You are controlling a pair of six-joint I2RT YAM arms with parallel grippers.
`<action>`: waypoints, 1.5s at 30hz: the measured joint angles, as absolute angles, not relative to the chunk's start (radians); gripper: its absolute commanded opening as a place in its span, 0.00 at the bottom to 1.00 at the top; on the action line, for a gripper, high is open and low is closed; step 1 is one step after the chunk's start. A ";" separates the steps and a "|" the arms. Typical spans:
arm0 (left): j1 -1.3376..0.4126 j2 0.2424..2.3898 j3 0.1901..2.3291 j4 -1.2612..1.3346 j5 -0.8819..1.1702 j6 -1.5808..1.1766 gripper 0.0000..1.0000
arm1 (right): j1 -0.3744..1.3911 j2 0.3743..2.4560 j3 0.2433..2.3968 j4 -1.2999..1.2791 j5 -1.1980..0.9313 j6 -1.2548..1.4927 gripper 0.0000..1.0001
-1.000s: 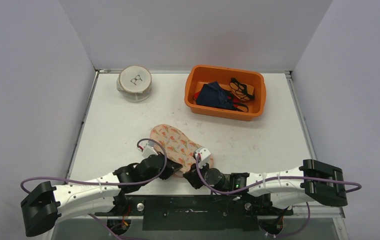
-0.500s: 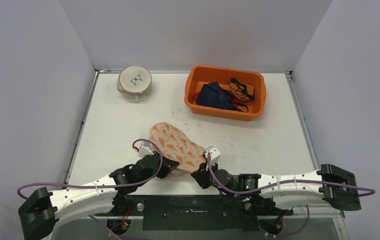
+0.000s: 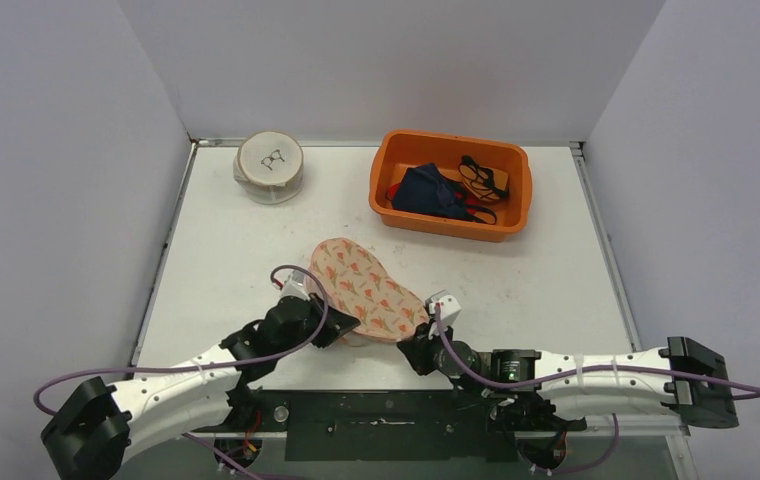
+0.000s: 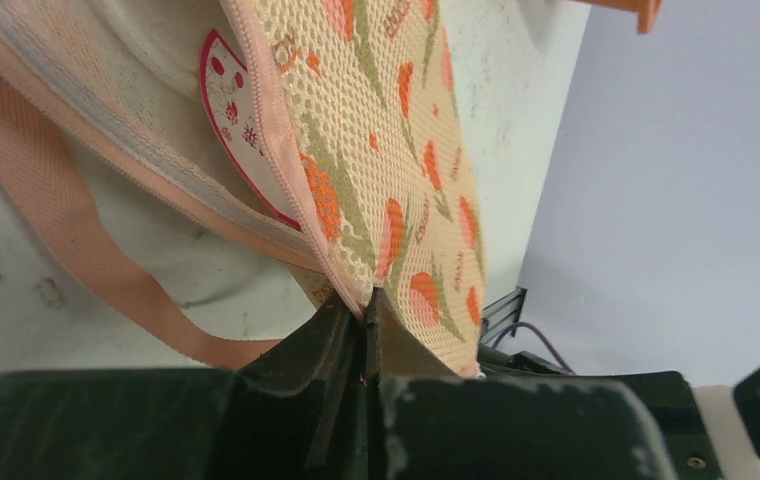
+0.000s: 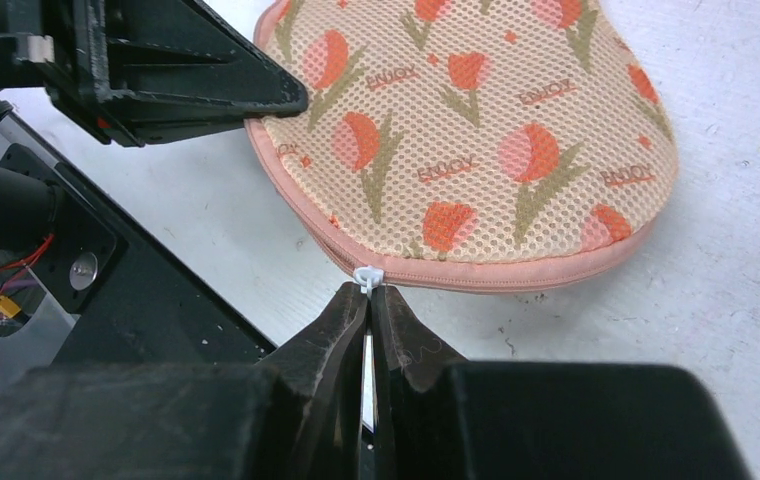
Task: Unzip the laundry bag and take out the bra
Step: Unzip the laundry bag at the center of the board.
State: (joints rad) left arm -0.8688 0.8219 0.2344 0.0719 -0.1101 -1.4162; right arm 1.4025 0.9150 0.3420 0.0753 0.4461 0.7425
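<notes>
The laundry bag (image 3: 366,288) is a flat mesh pouch with orange tulips and a pink rim, lying near the table's front edge. My left gripper (image 3: 339,328) (image 4: 366,298) is shut on the bag's pink rim at its near left end, lifting the top flap (image 4: 386,150). Under the flap, pale fabric and a pink band (image 4: 56,230) show; I cannot tell whether this is the bra. My right gripper (image 3: 419,343) (image 5: 369,290) is shut on the white zipper pull (image 5: 367,275) on the bag's (image 5: 476,130) near rim. The left gripper's fingers (image 5: 256,100) show there too.
An orange bin (image 3: 381,170) at the back right holds a dark blue garment (image 3: 431,190) and a black item (image 3: 481,178). A round white mesh case (image 3: 270,167) stands at the back left. The black mounting rail (image 3: 376,410) runs along the near edge; walls enclose the table.
The right gripper has drawn the zipper pull rightward along the near rim. The left gripper has shut on the rim, and the bag's top flap has risen and shifted right.
</notes>
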 measured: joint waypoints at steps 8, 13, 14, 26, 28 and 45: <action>-0.807 1.092 0.340 0.155 0.032 -1.264 0.00 | 1.403 0.893 0.332 0.030 0.449 0.743 0.05; -0.783 1.195 0.391 0.189 0.089 -1.212 0.54 | 1.412 0.915 0.329 0.030 0.448 0.743 0.05; -0.781 1.192 0.391 0.183 0.091 -1.209 0.64 | 1.415 0.923 0.329 0.030 0.447 0.743 0.05; -0.798 0.575 0.327 -0.239 -0.025 -1.268 0.92 | 1.416 1.051 0.356 0.118 0.397 0.707 0.05; -0.842 0.477 0.300 -0.282 -0.053 -1.320 0.92 | 1.416 1.084 0.373 0.145 0.387 0.695 0.05; -1.099 0.831 0.246 -0.065 -0.265 -1.538 0.45 | 1.417 1.225 0.438 0.254 0.308 0.639 0.05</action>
